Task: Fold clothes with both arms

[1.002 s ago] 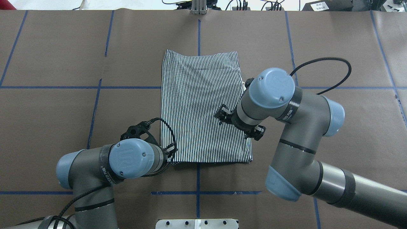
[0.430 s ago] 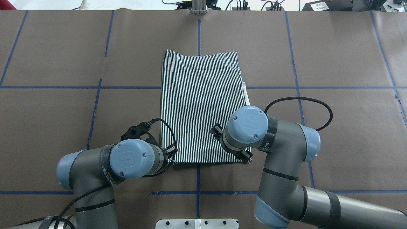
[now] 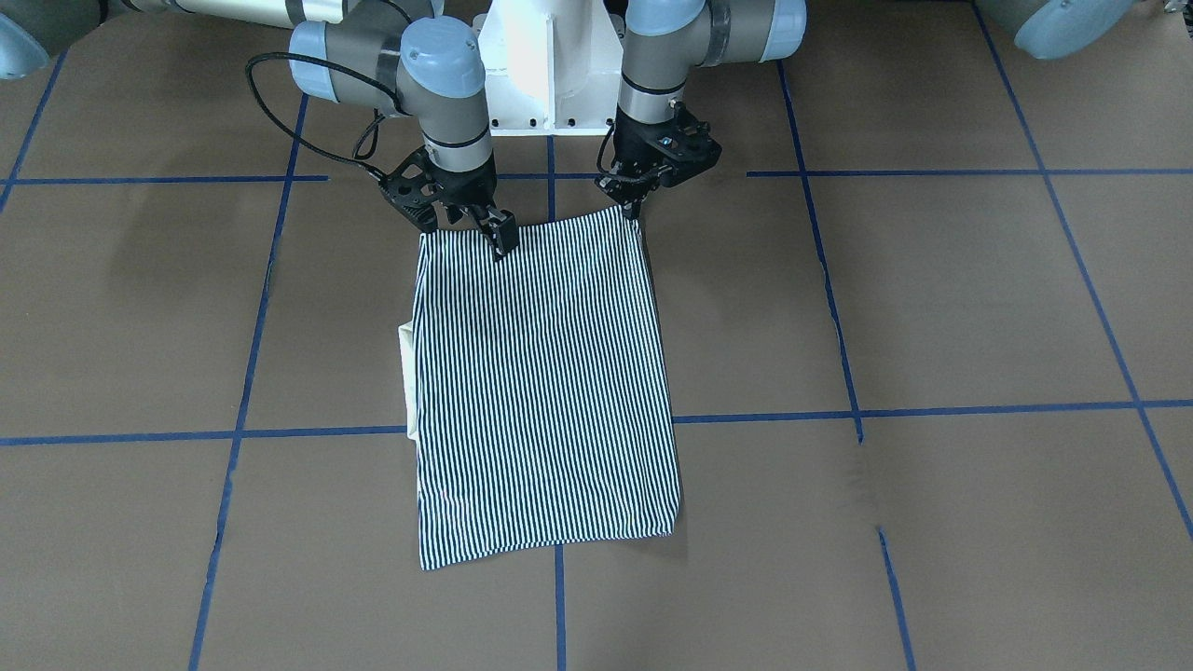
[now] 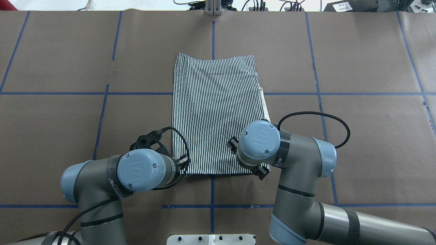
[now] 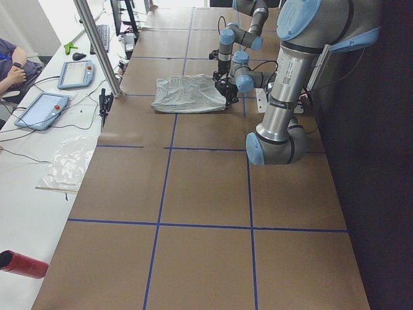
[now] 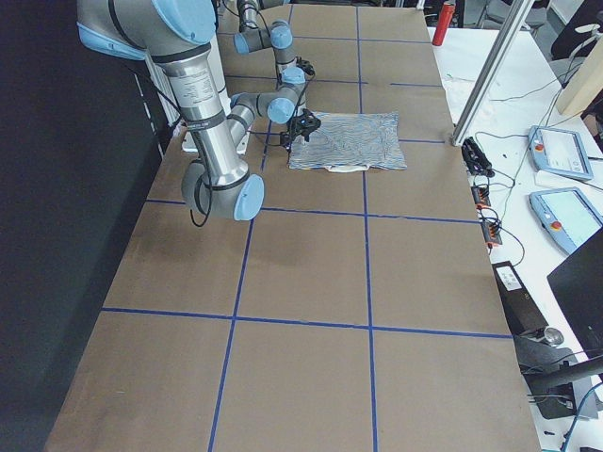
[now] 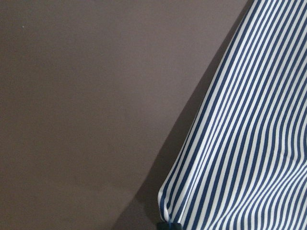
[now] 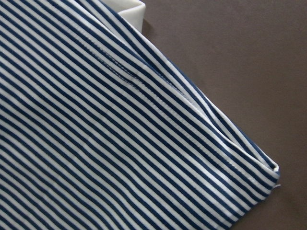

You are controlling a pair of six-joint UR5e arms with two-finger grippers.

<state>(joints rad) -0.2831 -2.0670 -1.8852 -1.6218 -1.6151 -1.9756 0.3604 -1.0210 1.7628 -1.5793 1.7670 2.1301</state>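
The striped polo shirt lies folded into a tall rectangle on the brown table, also seen in the front view. Its cream collar peeks out at the right edge. My left gripper is shut on the shirt's near left corner; the left wrist view shows that corner pulled up to a black fingertip. My right gripper is open, just over the near right corner, its fingers spread above the cloth. In the overhead view both wrists hide the grippers.
The white pedestal base stands close behind the shirt's near edge. Blue tape lines cross the brown paper. An aluminium post rises at the far edge. An operators' table with tablets runs beyond it.
My right arm has swung back toward the robot, from over the shirt's right-hand middle to its near right corner. The left arm and the shirt have not moved.
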